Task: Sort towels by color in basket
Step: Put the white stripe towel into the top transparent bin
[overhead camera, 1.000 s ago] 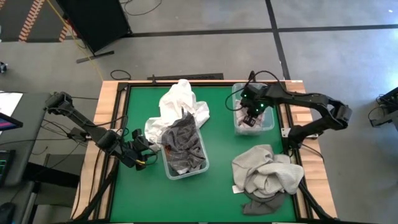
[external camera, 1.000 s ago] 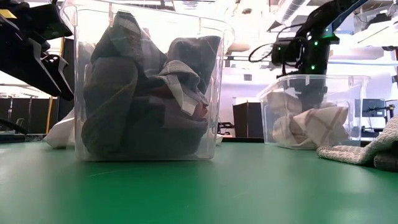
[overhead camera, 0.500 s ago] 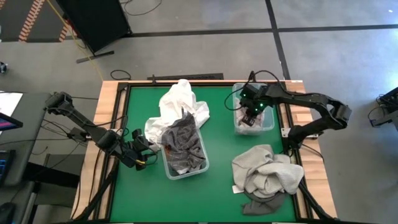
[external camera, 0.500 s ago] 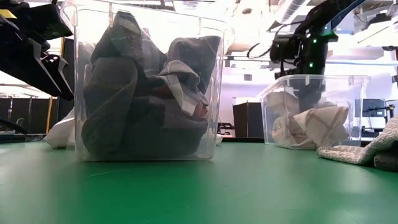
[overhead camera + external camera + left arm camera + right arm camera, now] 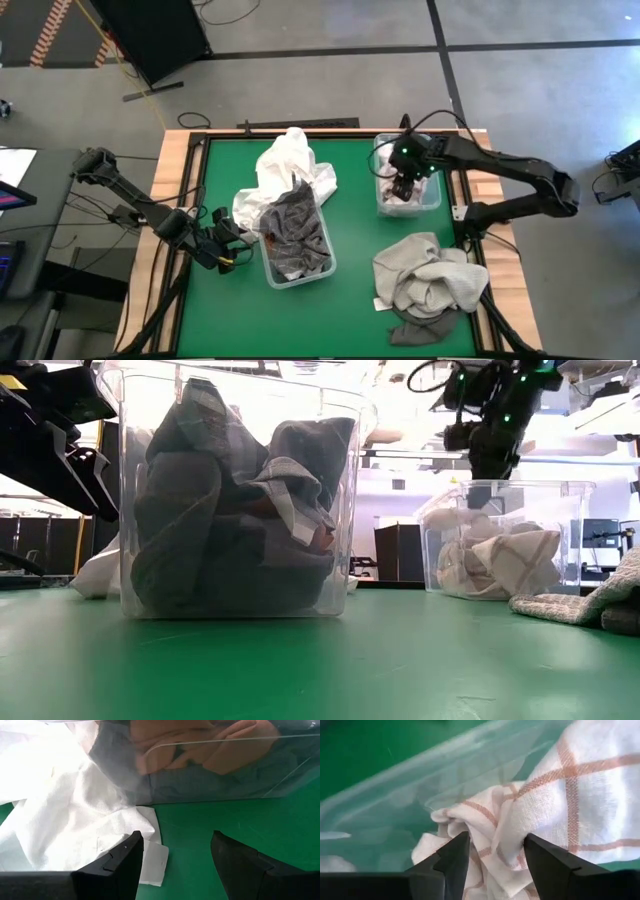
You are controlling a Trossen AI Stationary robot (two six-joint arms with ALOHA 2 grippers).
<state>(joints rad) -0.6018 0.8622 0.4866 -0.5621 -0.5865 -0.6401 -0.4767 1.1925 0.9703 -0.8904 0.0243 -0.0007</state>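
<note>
My right gripper [image 5: 404, 180] hangs above the small bin [image 5: 433, 200], fingers spread and empty, over the checked towel [image 5: 580, 785] lying inside. My left gripper [image 5: 232, 243] waits low beside the big bin [image 5: 322, 265], fingers apart, holding nothing, with the white towel [image 5: 55, 820] just ahead on the mat. The big bin holds the grey towels [image 5: 295, 235] and something rust-coloured [image 5: 200, 745]. I judge the sort about half done: the white towel outside the bins and the beige pile [image 5: 430, 280] near the table's front right are left to place.
</note>
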